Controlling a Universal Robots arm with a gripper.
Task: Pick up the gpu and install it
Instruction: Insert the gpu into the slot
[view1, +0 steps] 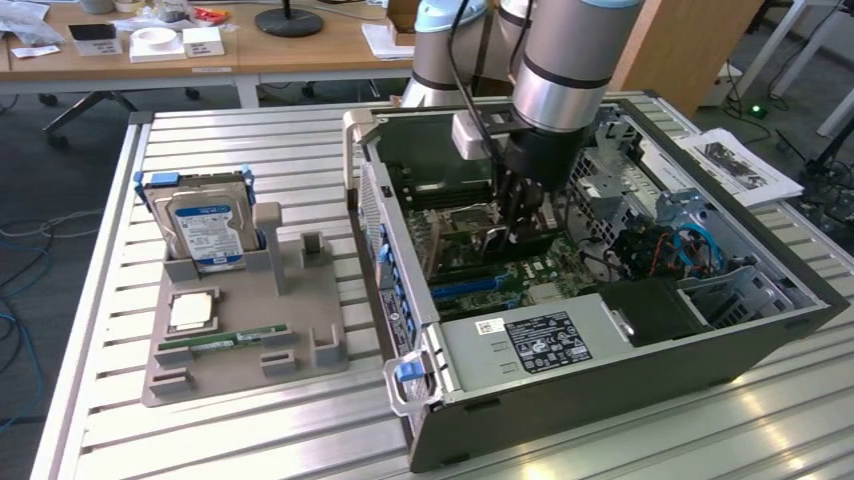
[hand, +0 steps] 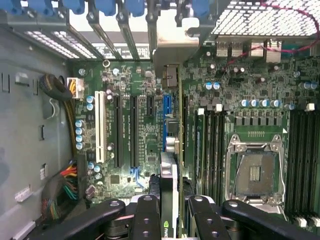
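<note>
Centre of the exterior view: the gripper hangs inside the open computer case; jaws clamped on the gpu, held edge-on; its long axis lines up with the blue slot below.

Bright even daylight, glare on slatted table, soft shadows

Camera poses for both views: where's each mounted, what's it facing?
Exterior view: high beside the table, looking down into the open PC case; arm and gripper show.
Wrist view: on the wrist, facing the motherboard; gripper closed on the gpu, seen edge-on.
Shared: gripper, motherboard.
</note>
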